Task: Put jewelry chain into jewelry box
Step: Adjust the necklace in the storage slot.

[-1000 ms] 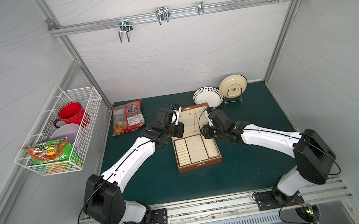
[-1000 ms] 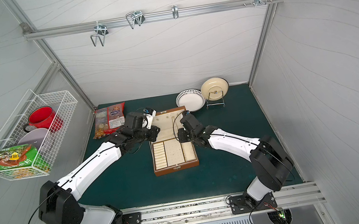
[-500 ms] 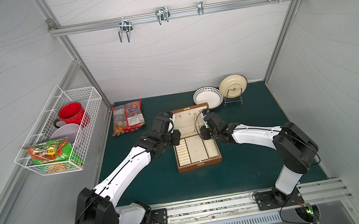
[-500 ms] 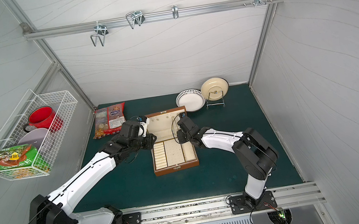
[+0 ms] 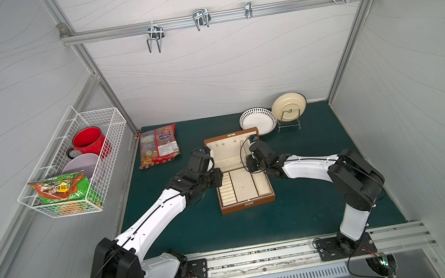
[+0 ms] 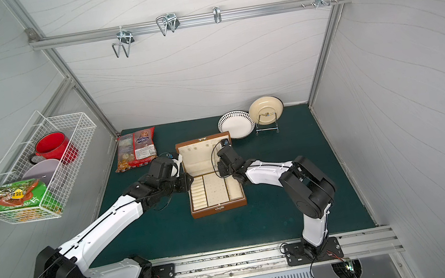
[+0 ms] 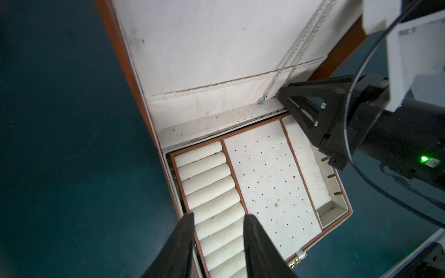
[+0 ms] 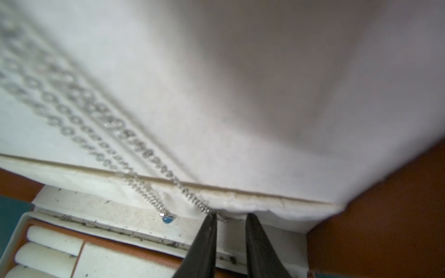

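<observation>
We see right gripper [image 8: 231, 215] slightly spread, fingertip [image 8: 210, 222] touching jewelry chain [image 8: 196, 199]; left gripper [image 7: 219, 215] spread, empty, backed off jewelry box [image 7: 265, 168] lid.

Smooth box [image 5: 234, 207], shiny chain [image 8: 148, 198]
The box is brown leather-look outside, matt cream cloth inside; the chain is fine silvery metal.

the jewelry chain [image 8: 134, 144] hangs in two thin lines down the soft white lid of the jewelry box [image 8: 265, 96]. one line ends in a tiny blue bead [image 8: 168, 219]. the other ends right at one tip of the right gripper [image 8: 231, 217]. its two tips stand apart, with white lid showing between them. soft white rolls [image 8: 48, 238] sit in the tray.
</observation>
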Robot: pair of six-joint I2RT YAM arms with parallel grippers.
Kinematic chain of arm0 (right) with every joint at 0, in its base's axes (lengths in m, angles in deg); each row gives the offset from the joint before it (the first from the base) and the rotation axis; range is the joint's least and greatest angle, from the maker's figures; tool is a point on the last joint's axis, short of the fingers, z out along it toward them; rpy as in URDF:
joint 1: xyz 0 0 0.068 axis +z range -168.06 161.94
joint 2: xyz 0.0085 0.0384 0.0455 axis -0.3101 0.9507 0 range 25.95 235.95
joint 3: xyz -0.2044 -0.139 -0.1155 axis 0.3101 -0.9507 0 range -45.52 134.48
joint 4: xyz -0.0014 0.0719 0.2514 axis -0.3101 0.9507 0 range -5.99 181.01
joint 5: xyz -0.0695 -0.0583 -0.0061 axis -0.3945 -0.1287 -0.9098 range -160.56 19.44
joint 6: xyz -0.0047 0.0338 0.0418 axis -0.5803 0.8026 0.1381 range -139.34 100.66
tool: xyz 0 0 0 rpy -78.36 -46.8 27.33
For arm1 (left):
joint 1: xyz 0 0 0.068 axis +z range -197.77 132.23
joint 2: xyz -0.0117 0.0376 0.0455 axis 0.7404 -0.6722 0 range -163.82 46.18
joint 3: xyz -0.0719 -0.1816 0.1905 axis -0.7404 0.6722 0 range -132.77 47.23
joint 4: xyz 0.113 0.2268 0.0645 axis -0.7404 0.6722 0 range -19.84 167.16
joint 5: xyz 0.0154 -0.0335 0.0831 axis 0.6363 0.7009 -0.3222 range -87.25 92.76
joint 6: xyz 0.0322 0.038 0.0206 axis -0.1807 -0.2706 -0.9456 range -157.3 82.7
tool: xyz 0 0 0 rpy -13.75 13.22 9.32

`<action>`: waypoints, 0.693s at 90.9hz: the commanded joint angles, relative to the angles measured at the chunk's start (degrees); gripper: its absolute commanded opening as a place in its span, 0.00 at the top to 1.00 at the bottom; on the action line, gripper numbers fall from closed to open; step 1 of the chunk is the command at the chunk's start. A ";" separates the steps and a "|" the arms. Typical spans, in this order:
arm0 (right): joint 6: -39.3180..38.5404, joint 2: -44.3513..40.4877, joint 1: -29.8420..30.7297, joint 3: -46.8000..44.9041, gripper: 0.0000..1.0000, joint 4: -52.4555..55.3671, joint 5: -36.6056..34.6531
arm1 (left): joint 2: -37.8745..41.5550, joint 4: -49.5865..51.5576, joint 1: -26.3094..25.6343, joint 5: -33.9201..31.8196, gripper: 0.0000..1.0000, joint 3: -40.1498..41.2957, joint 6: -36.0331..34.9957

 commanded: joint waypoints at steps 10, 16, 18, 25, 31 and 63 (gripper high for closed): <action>-0.77 0.21 1.30 1.45 0.73 -3.81 -1.30 | -3.89 -4.46 0.14 2.84 0.63 3.63 9.67; -0.76 -0.06 1.43 1.19 0.72 -3.99 -1.22 | -5.06 -4.91 0.13 3.33 0.64 4.53 11.13; -0.77 -0.08 1.50 1.17 0.72 -3.91 -1.22 | -5.45 -4.95 -0.02 3.23 0.64 4.66 11.46; -0.60 -0.08 1.43 1.25 0.70 -3.54 -1.76 | -6.32 -4.82 -0.36 2.23 0.63 5.17 12.12; -0.59 0.03 1.39 1.33 0.68 -3.54 -1.88 | -6.80 -4.67 -0.63 1.59 0.63 5.64 12.27; 0.57 2.11 1.10 3.07 0.73 -3.25 -3.76 | -9.41 -3.32 -2.90 -1.22 0.67 5.41 12.08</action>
